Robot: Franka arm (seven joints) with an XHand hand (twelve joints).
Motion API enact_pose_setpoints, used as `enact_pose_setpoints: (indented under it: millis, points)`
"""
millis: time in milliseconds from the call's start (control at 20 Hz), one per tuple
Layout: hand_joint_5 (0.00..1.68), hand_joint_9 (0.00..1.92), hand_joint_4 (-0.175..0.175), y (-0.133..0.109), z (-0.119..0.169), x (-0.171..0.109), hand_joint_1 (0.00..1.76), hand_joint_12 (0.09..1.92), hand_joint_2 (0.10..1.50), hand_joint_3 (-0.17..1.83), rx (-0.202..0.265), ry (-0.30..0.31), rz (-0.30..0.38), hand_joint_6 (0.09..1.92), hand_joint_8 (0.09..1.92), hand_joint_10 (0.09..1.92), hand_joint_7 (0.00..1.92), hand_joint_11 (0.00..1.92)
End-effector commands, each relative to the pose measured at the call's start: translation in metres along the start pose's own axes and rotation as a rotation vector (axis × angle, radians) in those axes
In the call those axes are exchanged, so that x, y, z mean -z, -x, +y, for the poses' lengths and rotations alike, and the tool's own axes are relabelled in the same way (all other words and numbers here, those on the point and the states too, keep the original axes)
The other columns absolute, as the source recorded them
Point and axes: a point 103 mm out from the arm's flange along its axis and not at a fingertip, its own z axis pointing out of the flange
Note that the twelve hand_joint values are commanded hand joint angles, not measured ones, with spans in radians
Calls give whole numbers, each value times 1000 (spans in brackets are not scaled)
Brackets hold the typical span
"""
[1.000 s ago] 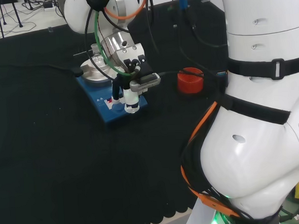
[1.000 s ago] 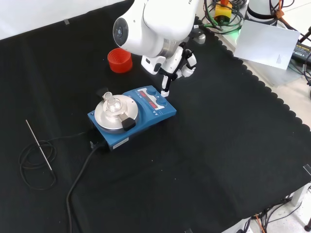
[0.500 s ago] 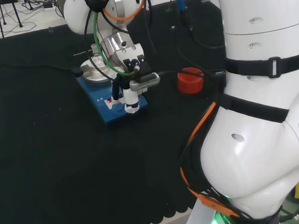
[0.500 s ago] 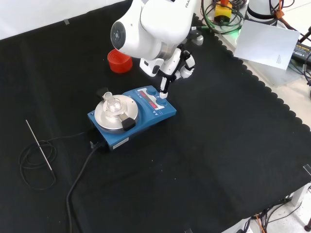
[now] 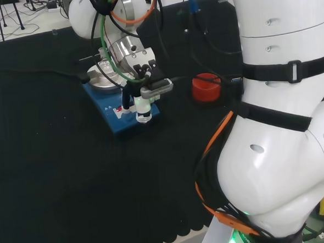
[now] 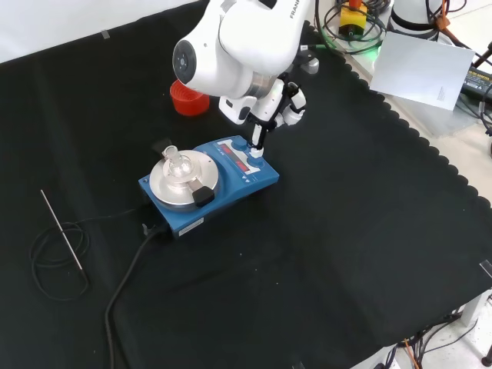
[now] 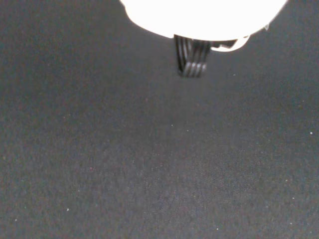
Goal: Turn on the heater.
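Note:
The heater (image 6: 234, 181) is a blue box with a round metal plate (image 6: 175, 184) and a control panel with a red display. A small clear flask (image 6: 177, 162) stands on the plate. My hand (image 6: 268, 114) hangs over the panel end, one dark finger (image 6: 257, 138) pointing at a slant down at the knob by the panel's far corner; whether it touches I cannot tell. In the head view the hand (image 5: 142, 98) stands over the near end of the heater (image 5: 111, 114), fingers slanting down. The wrist view shows black cloth under a blurred white part of the hand (image 7: 199, 15).
A red ribbed ring (image 6: 184, 98) stands behind the heater, partly behind the arm, also seen as the red ring (image 5: 205, 87) in the head view. A black cable (image 6: 131, 269) runs from the heater, and a thin metal probe (image 6: 61, 231) with coiled wire lies at the left.
The arm has shifted a little to the left in the front view, bringing the pointing finger closer over the heater's panel. The heater and flask have not moved.

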Motion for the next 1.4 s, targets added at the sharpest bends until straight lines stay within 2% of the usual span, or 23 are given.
enact_pose_setpoints:
  millis: [50,150,400,1400]
  points:
    - [324,1830,-23,2,1,-1,1449,1775,655,1106,-3,-5,-4,87,1648,1683,1729,1831]
    - [325,1830,-23,-3,2,-1,1449,1775,655,1107,-4,-6,-6,87,1648,1683,1729,1831]
    - [327,1830,-23,7,1,-2,1449,1774,655,1107,10,-4,8,87,1648,1682,1729,1831]
    - [329,1831,-23,8,5,-4,1449,1768,655,1110,2,-8,7,87,1648,1679,1728,1831]
